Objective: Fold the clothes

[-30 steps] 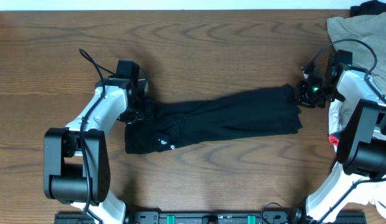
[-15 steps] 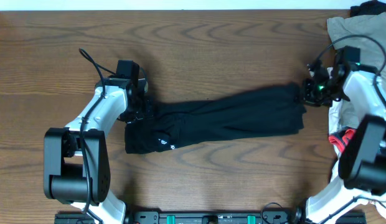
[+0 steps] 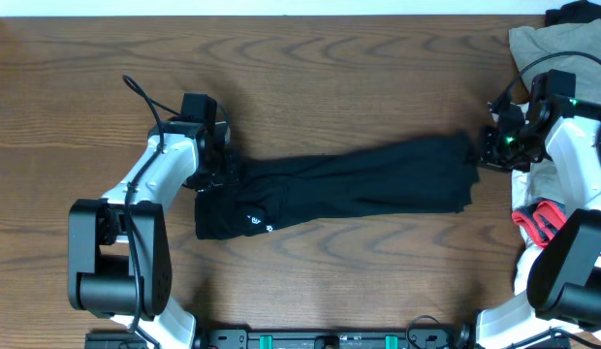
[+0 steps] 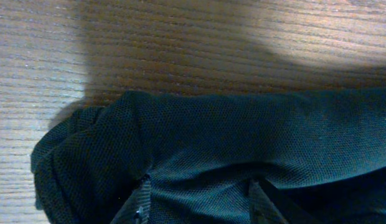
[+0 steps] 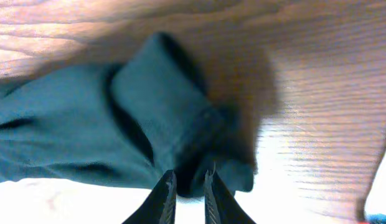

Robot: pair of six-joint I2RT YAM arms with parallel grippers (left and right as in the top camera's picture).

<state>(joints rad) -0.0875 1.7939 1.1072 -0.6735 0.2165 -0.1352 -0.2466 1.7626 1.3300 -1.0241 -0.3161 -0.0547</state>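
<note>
- Seen from overhead: a long black garment, the clothes (image 3: 359, 179), lies stretched across a brown wooden bench (image 3: 330, 68), running from the left tool (image 3: 216, 167) to the right tool (image 3: 483, 147)
- The left tool sits on the wider end of the clothes; its jaws stand about half apart, with a thick fold of mesh-textured black fabric between them
- In the left wrist view, the rounded, bunched edge of the fabric curls ahead of and to one side of the tool, and bare wood begins just beyond that edge
- A small white logo (image 3: 252, 224) shows on the fabric near the left tool, on the side toward the robot base
- The right tool has its jaws nearly together, pinching the narrow end of the clothes; a folded cuff of the fabric bulges just ahead of its fingertips (image 5: 167, 190)
- Beyond that cuff edge, the right wrist view shows wood grain and a white item at the right edge
- Behind the right tool, well apart from the clothes, a beige garment (image 3: 553, 48) lies at the bench's far corner, and a red-and-white item (image 3: 538, 218) lies beside the right arm
- Wide bare bench lies on the far side of both tools, and a bare strip lies on the near side of the clothes
</note>
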